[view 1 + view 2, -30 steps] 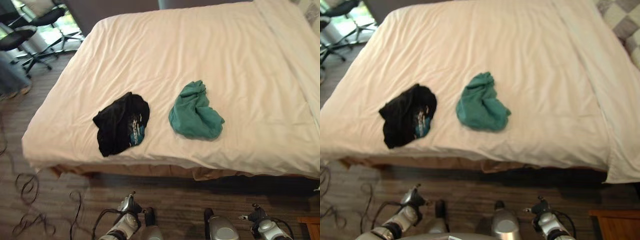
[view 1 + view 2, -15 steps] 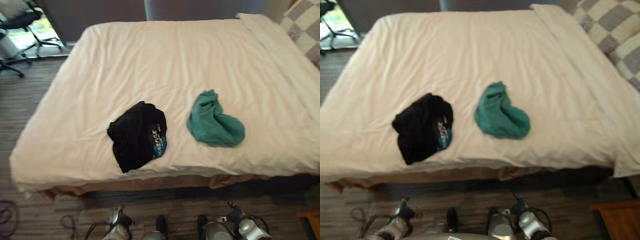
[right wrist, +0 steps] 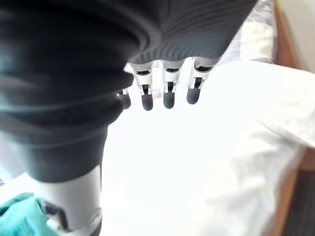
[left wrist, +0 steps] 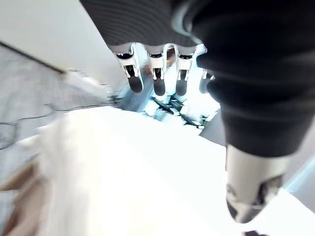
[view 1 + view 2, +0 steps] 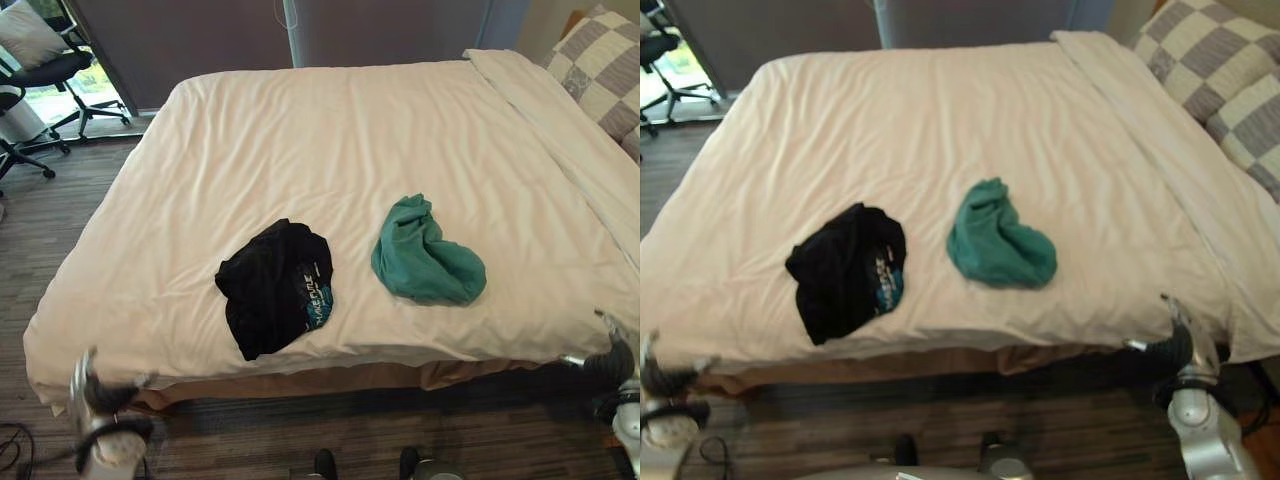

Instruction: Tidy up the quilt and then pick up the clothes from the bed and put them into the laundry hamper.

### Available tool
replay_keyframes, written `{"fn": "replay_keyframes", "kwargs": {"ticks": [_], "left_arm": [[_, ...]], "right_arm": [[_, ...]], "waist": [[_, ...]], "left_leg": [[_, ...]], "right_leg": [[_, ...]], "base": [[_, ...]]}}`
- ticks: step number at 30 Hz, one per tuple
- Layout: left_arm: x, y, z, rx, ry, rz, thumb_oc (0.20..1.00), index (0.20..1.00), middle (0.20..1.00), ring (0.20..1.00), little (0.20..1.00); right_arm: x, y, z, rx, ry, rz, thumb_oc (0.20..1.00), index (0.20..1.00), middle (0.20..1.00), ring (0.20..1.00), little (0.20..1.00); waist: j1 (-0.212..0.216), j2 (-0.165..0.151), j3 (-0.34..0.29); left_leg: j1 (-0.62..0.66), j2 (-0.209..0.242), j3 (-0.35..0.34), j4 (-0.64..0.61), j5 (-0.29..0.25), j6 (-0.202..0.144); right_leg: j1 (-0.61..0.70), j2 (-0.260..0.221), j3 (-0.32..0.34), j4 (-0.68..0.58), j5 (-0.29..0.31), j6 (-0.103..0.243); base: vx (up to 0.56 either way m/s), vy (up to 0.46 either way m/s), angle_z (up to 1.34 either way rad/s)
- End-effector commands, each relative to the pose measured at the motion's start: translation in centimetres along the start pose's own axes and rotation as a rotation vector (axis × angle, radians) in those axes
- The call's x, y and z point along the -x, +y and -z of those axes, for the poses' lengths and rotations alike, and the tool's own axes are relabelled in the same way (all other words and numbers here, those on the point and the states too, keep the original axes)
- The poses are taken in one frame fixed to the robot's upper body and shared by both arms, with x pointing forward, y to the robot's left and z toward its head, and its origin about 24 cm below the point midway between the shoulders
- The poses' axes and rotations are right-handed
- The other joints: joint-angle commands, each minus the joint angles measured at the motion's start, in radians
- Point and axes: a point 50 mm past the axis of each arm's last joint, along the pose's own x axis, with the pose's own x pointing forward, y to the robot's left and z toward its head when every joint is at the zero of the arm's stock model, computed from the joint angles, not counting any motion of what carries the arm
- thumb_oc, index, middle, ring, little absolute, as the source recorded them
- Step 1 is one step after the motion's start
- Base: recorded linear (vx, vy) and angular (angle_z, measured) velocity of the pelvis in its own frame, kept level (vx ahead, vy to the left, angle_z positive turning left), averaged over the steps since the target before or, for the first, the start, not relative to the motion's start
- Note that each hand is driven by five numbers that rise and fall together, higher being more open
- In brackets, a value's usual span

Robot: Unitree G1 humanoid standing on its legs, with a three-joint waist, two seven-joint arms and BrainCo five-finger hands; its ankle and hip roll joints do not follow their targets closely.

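A white quilt (image 5: 330, 140) covers the bed and lies fairly smooth. On its near half lie a crumpled black garment (image 5: 275, 287) with a blue print and, to its right, a bunched teal garment (image 5: 425, 262). My left hand (image 5: 97, 393) is at the bed's near left corner, its fingers above the quilt's edge. My right hand (image 5: 1176, 346) is at the near right corner by the hanging quilt edge. In the left wrist view the fingers (image 4: 155, 78) are straight over the quilt. The right wrist view shows straight fingers (image 3: 167, 93) and a bit of the teal garment (image 3: 15, 216). Both hands are open and hold nothing.
Checkered pillows (image 5: 1215, 75) lie at the head of the bed on the right. Office chairs (image 5: 45, 75) stand on the wood floor past the bed's far left corner. A dark wall runs behind the bed.
The camera has shifted. Both arms have risen from low near the floor and spread apart to the bed's near corners. The two garments have not moved.
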Motion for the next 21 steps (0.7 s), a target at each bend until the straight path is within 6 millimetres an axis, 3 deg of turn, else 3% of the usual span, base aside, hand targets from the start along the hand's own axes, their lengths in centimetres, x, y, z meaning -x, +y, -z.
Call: {"fn": "replay_keyframes", "kwargs": {"ticks": [1, 4, 6, 9, 10, 14, 16, 17, 18, 19, 21], "left_arm": [[-3.7, 2.1, -7.2, -0.022, -0.294, -0.119, 1.0, 1.0, 1.0, 1.0, 1.0], [-4.8, 1.3, -11.0, -0.083, -0.422, -0.078, 1.0, 1.0, 1.0, 1.0, 1.0], [-5.1, 0.9, -12.0, -0.086, -0.448, -0.061, 1.0, 1.0, 1.0, 1.0, 1.0], [-6.0, -1.3, -14.5, -0.11, -0.478, 0.019, 1.0, 1.0, 1.0, 1.0, 1.0], [-7.0, -3.0, -15.3, -0.153, -0.445, 0.059, 1.0, 1.0, 1.0, 1.0, 1.0], [-8.3, -5.9, -14.6, -0.279, -0.302, 0.123, 1.0, 1.0, 1.0, 1.0, 1.0], [-8.0, -8.8, -10.6, -0.444, -0.086, 0.255, 1.0, 1.0, 1.0, 1.0, 1.0], [-8.0, -8.8, -10.6, -0.443, -0.088, 0.254, 1.0, 1.0, 1.0, 1.0, 1.0], [-7.2, -10.0, -8.3, -0.497, 0.003, 0.337, 0.529, 0.529, 0.529, 0.529, 0.529], [-6.6, -10.6, -7.3, -0.521, 0.03, 0.376, 0.2, 0.2, 0.2, 0.2, 0.2], [-5.3, -11.6, -5.7, -0.517, 0.086, 0.428, 0.2, 0.2, 0.2, 0.2, 0.2]], "right_arm": [[-3.3, -1.7, -6.6, 0.023, -0.285, 0.095, 1.0, 1.0, 1.0, 1.0, 1.0], [-5.0, -3.0, -10.9, 0.033, -0.437, 0.138, 1.0, 1.0, 1.0, 1.0, 1.0], [-5.5, -3.4, -12.1, 0.035, -0.473, 0.152, 1.0, 1.0, 1.0, 1.0, 1.0], [-6.2, -3.8, -16.3, 0.013, -0.601, 0.175, 1.0, 1.0, 1.0, 1.0, 1.0], [-6.3, -3.9, -18.8, -0.015, -0.671, 0.184, 1.0, 1.0, 1.0, 1.0, 1.0], [-6.0, -3.9, -20.6, -0.047, -0.726, 0.192, 1.0, 1.0, 1.0, 1.0, 1.0], [-5.4, -4.2, -21.4, -0.055, -0.764, 0.198, 1.0, 1.0, 1.0, 1.0, 1.0], [-5.4, -4.3, -21.4, -0.055, -0.763, 0.199, 1.0, 1.0, 1.0, 1.0, 1.0], [-5.2, -4.2, -21.6, -0.058, -0.778, 0.189, 1.0, 1.0, 1.0, 1.0, 1.0], [-5.0, -4.4, -21.9, -0.051, -0.795, 0.188, 1.0, 1.0, 1.0, 1.0, 1.0], [-4.9, -4.7, -22.6, -0.042, -0.829, 0.188, 1.0, 1.0, 1.0, 1.0, 1.0]], "waist": [[-0.003, -0.044, 0.062], [-0.007, -0.04, 0.089], [-0.007, -0.039, 0.099], [-0.014, -0.042, 0.135], [-0.02, -0.049, 0.159], [-0.03, -0.061, 0.177], [-0.04, -0.075, 0.191], [-0.039, -0.075, 0.19], [-0.042, -0.081, 0.192], [-0.039, -0.082, 0.193], [-0.033, -0.083, 0.197]], "left_leg": [[0.064, -0.007, 0.027, 0.002, -0.126, -0.05], [0.036, -0.006, 0.034, 0.002, -0.114, -0.048], [0.025, -0.005, 0.039, 0.002, -0.111, -0.047], [-0.02, -0.002, 0.054, 0.002, -0.095, -0.047], [-0.053, 0.002, 0.064, 0.003, -0.081, -0.047], [-0.089, 0.01, 0.077, 0.003, -0.067, -0.047], [-0.099, 0.019, 0.083, 0.002, -0.065, -0.051], [-0.103, 0.019, 0.084, 0.002, -0.061, -0.051], [-0.108, 0.024, 0.085, 0.002, -0.058, -0.054], [-0.109, 0.027, 0.086, 0.002, -0.057, -0.055], [-0.11, 0.028, 0.086, 0.002, -0.056, -0.057]], "right_leg": [[0.065, -0.067, -0.009, -0.147, -0.008, 0.084], [0.025, -0.068, 0.005, -0.144, 0.004, 0.081], [0.009, -0.067, 0.01, -0.141, 0.007, 0.081], [-0.05, -0.061, 0.028, -0.133, 0.022, 0.08], [-0.089, -0.056, 0.039, -0.131, 0.035, 0.08], [-0.133, -0.047, 0.05, -0.129, 0.047, 0.081], [-0.148, -0.044, 0.046, -0.127, 0.048, 0.084], [-0.152, -0.044, 0.047, -0.128, 0.052, 0.083], [-0.16, -0.044, 0.047, -0.125, 0.054, 0.082], [-0.164, -0.045, 0.047, -0.122, 0.053, 0.081], [-0.167, -0.046, 0.048, -0.121, 0.054, 0.079]], "base": [[-0.07, 0.013, -0.08], [-0.09, 0.019, -0.1], [-0.07, 0.007, -0.1], [-0.17, 0.009, -0.17], [-0.19, 0.003, -0.17], [-0.08, -0.01, -0.23], [-0.05, -0.029, -0.14], [-0.03, -0.021, -0.06], [0.0, 0.0, 0.0], [0.0, 0.0, 0.0], [-0.01, -0.02, -0.05]]}}
